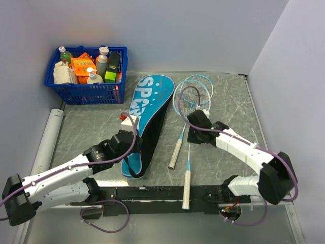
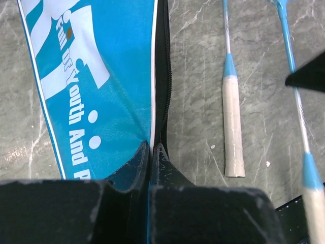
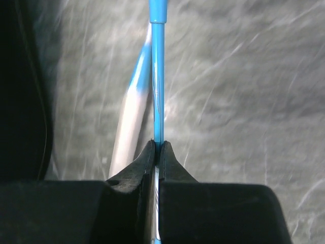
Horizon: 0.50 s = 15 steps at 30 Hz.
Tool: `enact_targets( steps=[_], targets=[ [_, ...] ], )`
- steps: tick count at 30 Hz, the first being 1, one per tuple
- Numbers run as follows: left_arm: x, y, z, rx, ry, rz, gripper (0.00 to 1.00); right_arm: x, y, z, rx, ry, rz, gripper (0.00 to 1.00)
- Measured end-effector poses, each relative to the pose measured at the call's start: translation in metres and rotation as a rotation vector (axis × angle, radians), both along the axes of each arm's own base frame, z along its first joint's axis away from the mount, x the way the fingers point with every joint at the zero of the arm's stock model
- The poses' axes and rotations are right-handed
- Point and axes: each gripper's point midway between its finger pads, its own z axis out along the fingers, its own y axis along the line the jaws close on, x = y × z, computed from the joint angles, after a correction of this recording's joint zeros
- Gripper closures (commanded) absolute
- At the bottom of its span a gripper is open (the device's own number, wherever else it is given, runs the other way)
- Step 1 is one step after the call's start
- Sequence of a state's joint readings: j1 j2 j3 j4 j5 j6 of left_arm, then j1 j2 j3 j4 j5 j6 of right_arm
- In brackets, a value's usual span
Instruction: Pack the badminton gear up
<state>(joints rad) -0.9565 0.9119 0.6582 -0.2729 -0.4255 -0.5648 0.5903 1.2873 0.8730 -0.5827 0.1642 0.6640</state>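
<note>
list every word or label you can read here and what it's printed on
"SPO", rest hidden: teal racket bag, large white letters.
"of Youth And P", cut off both ends: same bag, smaller white print.
Labels on the orange packet and bottles in the blue basket: too small to read.
Marks on the racket shaft: too blurred to read.

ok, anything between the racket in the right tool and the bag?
Yes: the second racket lies between the held racket and the bag, its handle angled toward the bag. The right tool is shut on the held racket; the left tool pinches the bag's edge.
</note>
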Motion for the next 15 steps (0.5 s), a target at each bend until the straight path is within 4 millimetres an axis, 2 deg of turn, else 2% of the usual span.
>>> enact_targets(
  steps=[10,15],
  targets=[
    [0.005,-0.001,0.001,0.01,0.002,0.009,0.99,-0.064,0.021,0.025,0.077,0.009,0.122,1.0],
    [0.01,-0.007,0.008,0.007,-0.002,0.013,0.99,-0.097,0.029,0.017,0.074,0.057,0.177,1.0]
  ],
)
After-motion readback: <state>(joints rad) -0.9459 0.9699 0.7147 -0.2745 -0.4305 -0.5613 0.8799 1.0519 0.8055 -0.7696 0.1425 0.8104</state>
